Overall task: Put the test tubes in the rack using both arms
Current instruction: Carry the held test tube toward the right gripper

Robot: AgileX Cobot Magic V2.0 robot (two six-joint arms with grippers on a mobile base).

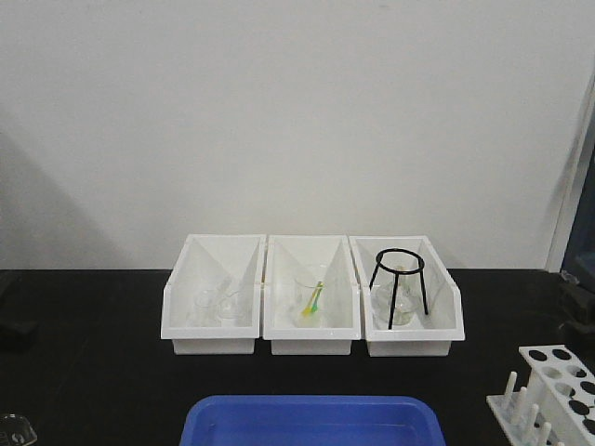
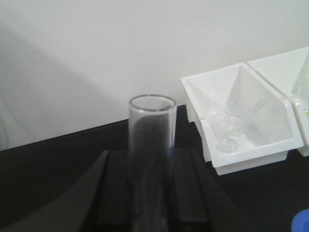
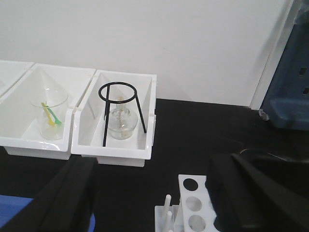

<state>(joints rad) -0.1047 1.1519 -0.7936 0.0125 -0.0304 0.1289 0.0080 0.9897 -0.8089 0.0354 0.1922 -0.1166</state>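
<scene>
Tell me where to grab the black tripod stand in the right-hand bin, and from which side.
Best bet: grip the tripod stand by its top ring, coming straight down from above. The ring lies level and exposed, while the bin walls fence in the legs. A glass vessel stands between the legs, so pinch the ring's edge and lift vertically.
</scene>
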